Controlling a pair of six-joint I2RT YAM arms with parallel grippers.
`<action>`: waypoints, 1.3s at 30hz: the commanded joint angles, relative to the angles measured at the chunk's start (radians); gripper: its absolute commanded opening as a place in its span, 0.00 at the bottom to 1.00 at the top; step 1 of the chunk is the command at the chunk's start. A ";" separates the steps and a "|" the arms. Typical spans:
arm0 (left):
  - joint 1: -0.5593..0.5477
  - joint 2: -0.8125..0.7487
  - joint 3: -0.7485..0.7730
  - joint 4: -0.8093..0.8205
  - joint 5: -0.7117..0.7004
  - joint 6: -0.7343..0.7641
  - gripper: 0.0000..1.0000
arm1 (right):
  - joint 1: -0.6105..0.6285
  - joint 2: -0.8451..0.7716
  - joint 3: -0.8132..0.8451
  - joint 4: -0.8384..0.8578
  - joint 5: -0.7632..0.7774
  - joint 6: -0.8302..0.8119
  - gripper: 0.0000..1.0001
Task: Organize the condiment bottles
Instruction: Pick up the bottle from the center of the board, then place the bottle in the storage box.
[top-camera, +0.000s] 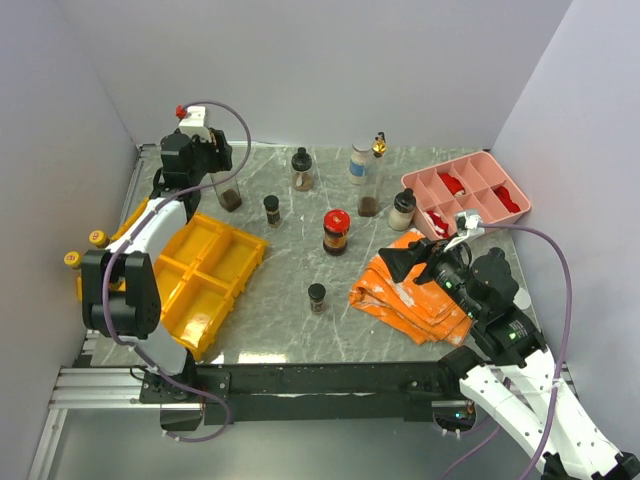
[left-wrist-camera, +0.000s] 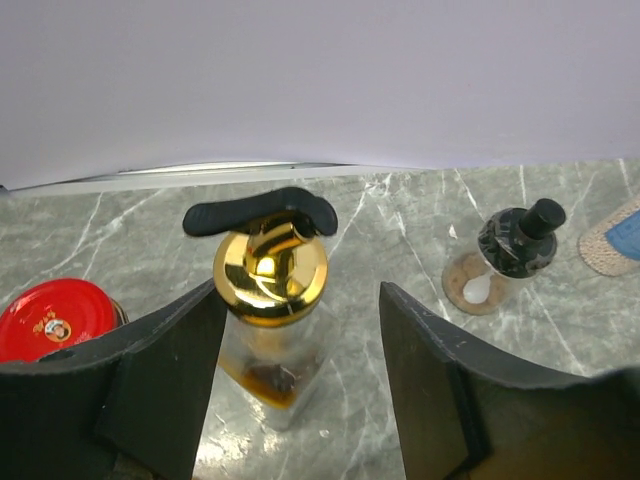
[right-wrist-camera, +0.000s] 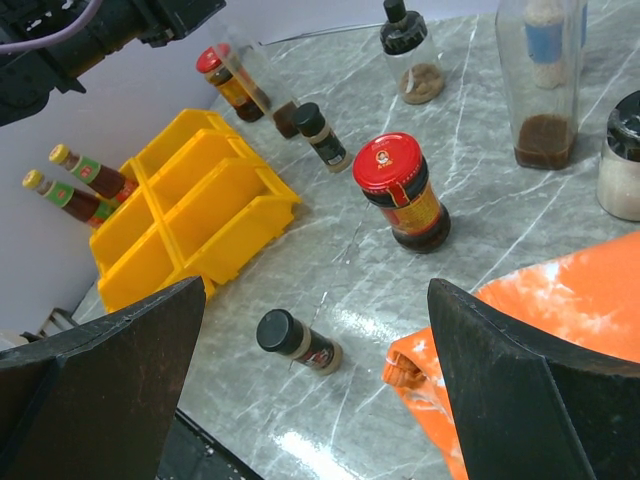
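My left gripper (left-wrist-camera: 300, 330) is open, with its jaws on either side of a clear glass bottle with a gold spout top (left-wrist-camera: 270, 275) and dark dregs. The bottle stands nearer the left finger. In the top view this gripper (top-camera: 220, 170) is at the back left over that bottle (top-camera: 230, 196). A red-lidded jar (left-wrist-camera: 50, 312) stands just left of it. My right gripper (right-wrist-camera: 315, 290) is open and empty. It hangs above a small black-capped bottle (right-wrist-camera: 297, 341) and the edge of the orange cloth (top-camera: 410, 295). Other bottles stand mid-table, among them a red-lidded jar (top-camera: 337, 232) and a tall gold-spout bottle (top-camera: 371, 182).
Yellow divided bins (top-camera: 205, 275) lie at the left, with two yellow-capped bottles (top-camera: 85, 248) outside their left edge. A pink divided tray (top-camera: 485, 170) holding red items sits at the back right. Walls close in the left, back and right sides.
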 joint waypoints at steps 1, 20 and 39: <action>0.002 0.026 0.062 0.051 0.032 0.031 0.66 | 0.005 0.006 0.006 0.047 0.025 -0.024 1.00; -0.001 -0.038 0.178 -0.034 0.054 -0.051 0.01 | 0.006 -0.004 0.038 0.019 0.047 -0.042 1.00; 0.008 -0.362 0.071 -0.133 -0.365 -0.024 0.01 | 0.006 -0.044 0.025 0.035 0.021 -0.001 1.00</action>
